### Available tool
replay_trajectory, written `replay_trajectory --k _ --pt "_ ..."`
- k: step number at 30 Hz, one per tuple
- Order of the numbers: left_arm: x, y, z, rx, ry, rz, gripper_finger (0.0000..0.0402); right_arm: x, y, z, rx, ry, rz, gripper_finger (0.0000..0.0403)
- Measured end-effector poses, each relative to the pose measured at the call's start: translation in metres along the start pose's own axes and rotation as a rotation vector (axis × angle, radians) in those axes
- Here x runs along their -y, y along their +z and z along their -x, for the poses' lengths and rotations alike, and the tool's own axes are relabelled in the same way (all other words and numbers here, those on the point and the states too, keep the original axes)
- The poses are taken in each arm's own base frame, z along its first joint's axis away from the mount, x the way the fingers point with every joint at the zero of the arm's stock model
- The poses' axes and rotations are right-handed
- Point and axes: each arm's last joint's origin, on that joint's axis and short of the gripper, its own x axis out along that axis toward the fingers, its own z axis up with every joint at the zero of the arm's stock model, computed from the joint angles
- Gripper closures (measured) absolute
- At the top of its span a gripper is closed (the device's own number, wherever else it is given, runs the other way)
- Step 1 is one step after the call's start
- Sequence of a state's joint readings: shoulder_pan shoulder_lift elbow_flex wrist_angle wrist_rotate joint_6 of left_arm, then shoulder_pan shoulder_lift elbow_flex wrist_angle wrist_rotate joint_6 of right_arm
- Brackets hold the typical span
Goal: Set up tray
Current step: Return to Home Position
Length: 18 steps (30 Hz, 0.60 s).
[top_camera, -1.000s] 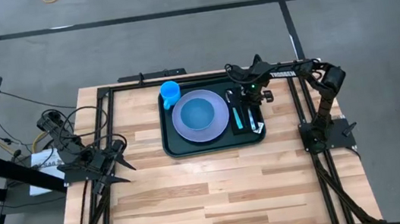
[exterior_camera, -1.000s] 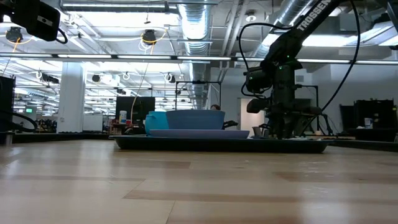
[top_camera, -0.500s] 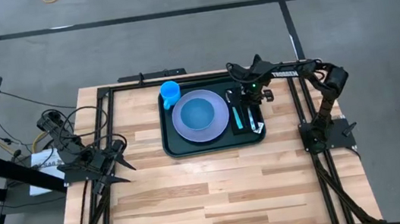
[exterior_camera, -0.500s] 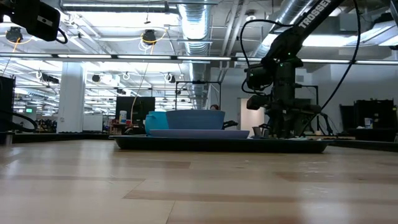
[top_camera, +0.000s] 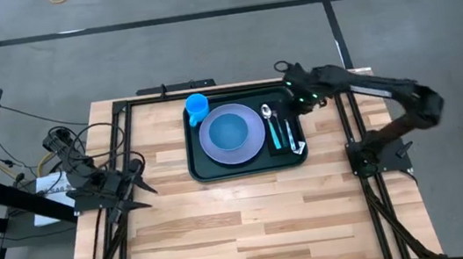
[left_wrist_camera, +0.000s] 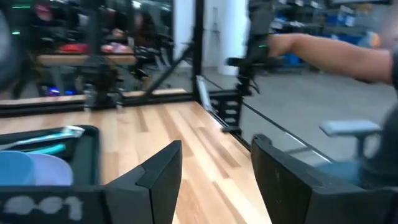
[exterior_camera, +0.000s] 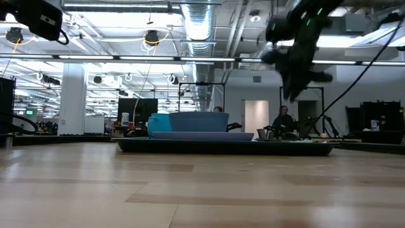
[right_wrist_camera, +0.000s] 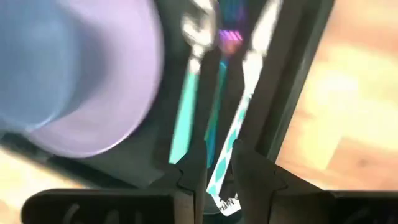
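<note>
**The tray looks all set, and the right arm is up above its far right corner.**
The tray (top_camera: pixel 249 164) sits at the far middle of the table (top_camera: pixel 226 227), holding a plate (top_camera: pixel 232 135), cup (top_camera: pixel 197 107) and cutlery (top_camera: pixel 280 130). The right gripper (right_wrist_camera: pixel 214 177) is nearly pressed together, holding nothing. The left gripper (left_wrist_camera: pixel 214 180) waits spread apart. Next, the right arm likely just needs to go back to rest.

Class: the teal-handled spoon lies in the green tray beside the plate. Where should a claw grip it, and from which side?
Grip the teal-handled metal spoon mid-handle, from straight above. It lies flat in the dark green rimmed tray, between the lavender round plate and more cutlery, so sideways approaches look blocked.
</note>
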<state>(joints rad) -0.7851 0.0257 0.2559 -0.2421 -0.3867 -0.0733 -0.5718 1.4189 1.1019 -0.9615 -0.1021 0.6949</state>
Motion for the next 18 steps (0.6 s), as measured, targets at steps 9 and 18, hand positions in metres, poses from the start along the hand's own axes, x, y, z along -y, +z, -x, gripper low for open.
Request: replay_trajectory --k 9,18 --pt "-0.008 -0.021 -0.007 0.024 0.353 0.003 0.0221 -0.010 -0.094 0.100 0.584 0.048 0.366 0.0335" --pt "-0.007 -0.051 -0.018 0.086 0.424 0.038 0.0221 0.004 -0.158 0.137 0.705 0.329 0.503 0.0335"
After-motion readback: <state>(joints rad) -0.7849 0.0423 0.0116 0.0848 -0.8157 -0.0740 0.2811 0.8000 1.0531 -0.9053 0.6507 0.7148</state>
